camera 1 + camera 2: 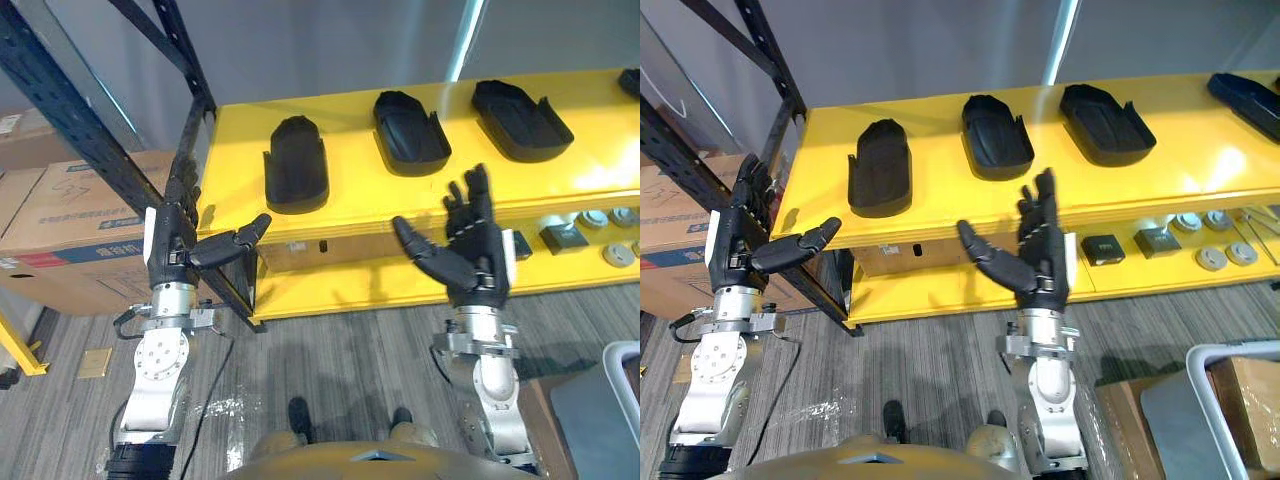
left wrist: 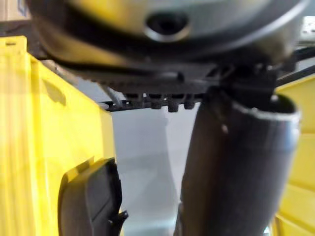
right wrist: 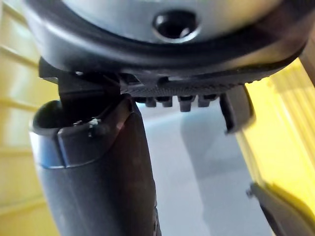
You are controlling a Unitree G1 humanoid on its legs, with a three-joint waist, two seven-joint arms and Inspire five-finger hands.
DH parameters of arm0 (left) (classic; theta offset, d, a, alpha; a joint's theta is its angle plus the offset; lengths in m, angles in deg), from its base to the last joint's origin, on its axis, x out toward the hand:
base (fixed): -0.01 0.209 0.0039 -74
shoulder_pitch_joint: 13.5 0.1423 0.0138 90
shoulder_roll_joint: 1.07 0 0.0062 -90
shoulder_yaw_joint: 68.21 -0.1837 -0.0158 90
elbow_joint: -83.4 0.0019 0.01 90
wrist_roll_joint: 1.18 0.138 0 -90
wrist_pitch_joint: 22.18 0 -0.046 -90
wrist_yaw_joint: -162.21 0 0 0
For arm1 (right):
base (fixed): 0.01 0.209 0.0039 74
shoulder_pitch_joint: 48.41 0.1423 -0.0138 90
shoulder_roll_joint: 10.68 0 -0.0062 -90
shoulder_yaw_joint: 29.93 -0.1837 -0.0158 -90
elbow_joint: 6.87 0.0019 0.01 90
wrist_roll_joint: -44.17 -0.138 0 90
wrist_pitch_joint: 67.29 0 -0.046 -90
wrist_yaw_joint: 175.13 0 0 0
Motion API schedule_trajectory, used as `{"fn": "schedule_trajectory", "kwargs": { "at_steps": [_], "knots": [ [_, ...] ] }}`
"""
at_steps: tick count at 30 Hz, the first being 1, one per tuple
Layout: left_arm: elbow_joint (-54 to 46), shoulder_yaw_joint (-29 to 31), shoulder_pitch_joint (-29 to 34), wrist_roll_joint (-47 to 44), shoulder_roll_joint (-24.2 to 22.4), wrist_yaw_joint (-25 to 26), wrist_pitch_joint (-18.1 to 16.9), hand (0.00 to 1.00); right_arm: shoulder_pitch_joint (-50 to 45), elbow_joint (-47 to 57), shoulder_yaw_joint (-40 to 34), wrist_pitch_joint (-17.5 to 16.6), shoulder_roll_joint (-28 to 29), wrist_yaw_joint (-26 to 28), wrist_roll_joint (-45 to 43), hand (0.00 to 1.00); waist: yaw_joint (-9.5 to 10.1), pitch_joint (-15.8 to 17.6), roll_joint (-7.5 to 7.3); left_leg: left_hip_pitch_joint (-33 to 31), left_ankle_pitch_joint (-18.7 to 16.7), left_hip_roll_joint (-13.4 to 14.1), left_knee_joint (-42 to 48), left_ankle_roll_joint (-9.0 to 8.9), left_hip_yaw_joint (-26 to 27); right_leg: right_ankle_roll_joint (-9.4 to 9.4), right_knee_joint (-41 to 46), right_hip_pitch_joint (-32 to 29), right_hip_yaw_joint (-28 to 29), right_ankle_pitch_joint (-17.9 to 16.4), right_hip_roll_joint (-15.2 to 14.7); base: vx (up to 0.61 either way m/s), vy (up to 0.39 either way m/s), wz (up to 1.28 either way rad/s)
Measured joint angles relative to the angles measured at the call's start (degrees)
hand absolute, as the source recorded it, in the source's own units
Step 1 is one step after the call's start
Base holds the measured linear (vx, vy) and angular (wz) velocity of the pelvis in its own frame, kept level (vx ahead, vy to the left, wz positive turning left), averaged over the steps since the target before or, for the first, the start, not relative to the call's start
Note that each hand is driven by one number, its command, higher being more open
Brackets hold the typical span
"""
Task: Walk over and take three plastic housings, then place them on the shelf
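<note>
Three plastic housings, black, lie in a row on top of the yellow shelf [image 1: 355, 200]: left housing [image 1: 296, 163], middle housing [image 1: 410, 130], right housing [image 1: 520, 120]. The left one is open side down, the other two open side up, all apart from one another, none touched. A fourth housing [image 1: 630, 82] sits at the far right edge.

Left hand [image 1: 170, 250]: fingers straight, thumb out, empty, raised just off the shelf's left corner. Right hand [image 1: 478, 255]: spread, empty, in front of the shelf edge below the middle housing.

Lower tier holds small metal parts [image 1: 612, 254]. Dark rack upright [image 1: 90, 140] and cardboard box [image 1: 70, 220] stand to the left.

Judgement: I cannot tell whether these pieces are placed or awaiting pickup. The open, raised hands read as a reach.

If taking one, the left housing is nearest the left hand. Lift the hand over the shelf lip first. Close across the narrow width, thumb on one wall and fingers on the other. Shells look light and slick, so they may skid if nudged. Keep clear of the rack upright.
</note>
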Motion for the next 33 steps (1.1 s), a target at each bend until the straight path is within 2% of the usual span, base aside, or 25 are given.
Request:
{"fn": "schedule_trajectory", "kwargs": {
  "at_steps": [4, 8, 9, 16, 22, 28, 33],
  "knots": [
    [2.2, -0.7, -0.7, 0.3, 0.0, 0.1, -0.7, 1.0, 0.5, 0.2, -3.2, -0.8, -0.6, -1.3, -0.1, 1.0, -0.9, 3.0, 0.79, -1.3, 0.5, 0.3, 0.0, -0.03, 1.0, -0.19, 1.6, -2.7, 1.2, 0.0, 0.2, -0.01, 0.002, -0.14],
    [5.4, -1.8, -4.2, 0.6, 0.0, 0.2, -0.7, 1.0, 0.6, 1.0, -3.0, -0.8, -2.0, -0.9, -0.5, 1.0, -0.82, 5.0, 1.04, -1.9, 0.8, 0.3, 0.2, 0.15, 1.1, -0.38, 3.0, -4.0, 1.8, -0.2, 0.1, 0.04, 0.001, -0.02],
    [5.5, -1.8, -4.8, 1.0, 0.0, 0.8, -0.7, 1.0, 0.9, 1.6, -2.9, -0.8, -2.0, -0.6, -0.5, 1.0, -0.84, 5.5, 0.93, -2.3, 1.3, 0.3, 0.2, 0.58, 1.2, -0.48, 3.6, -4.7, 2.0, -0.2, 0.0, 0.04, -0.009, -0.06],
    [10.0, -2.0, -9.8, 1.3, 0.0, 5.7, -1.8, 1.0, 3.0, 2.0, -3.5, -1.0, -2.0, 1.0, -0.7, 1.0, -1.11, 9.0, 0.95, -2.4, 1.6, 0.0, 0.3, 0.63, 1.8, -0.66, 4.9, -5.8, 2.7, -0.8, -0.3, 0.03, 0.0, -0.04],
    [13.6, -1.8, -15.8, 5.3, 0.7, 9.9, -2.2, 1.0, 3.3, 2.2, -4.0, -1.0, -2.1, 2.4, -1.3, 1.0, -1.34, 10.6, 1.07, -3.3, 1.6, -0.2, 0.3, 0.6, 2.0, -0.73, 7.6, -8.1, 3.3, -1.9, -0.8, 0.0, -0.001, -0.01],
    [17.0, -2.0, -19.9, 5.3, 0.9, 10.2, -3.1, 1.0, 4.2, 4.0, -4.0, -1.0, -2.2, 3.0, -1.3, 1.0, -2.44, 12.3, 1.48, -3.2, 1.8, -0.2, 0.3, 0.77, 2.6, -0.78, 8.7, -8.9, 4.1, -2.2, -0.8, 0.01, -0.004, -0.05],
    [20.5, -2.4, -22.6, 5.5, 1.0, 10.5, -3.1, 1.0, 4.3, 4.0, -4.2, -1.0, -2.2, 3.2, -1.3, 1.0, -2.96, 12.5, 1.63, -3.1, 1.8, -0.2, 0.3, 0.79, 3.4, -0.88, 9.5, -9.8, 5.0, -2.5, -0.8, 0.02, -0.011, -0.08]
  ]
}}
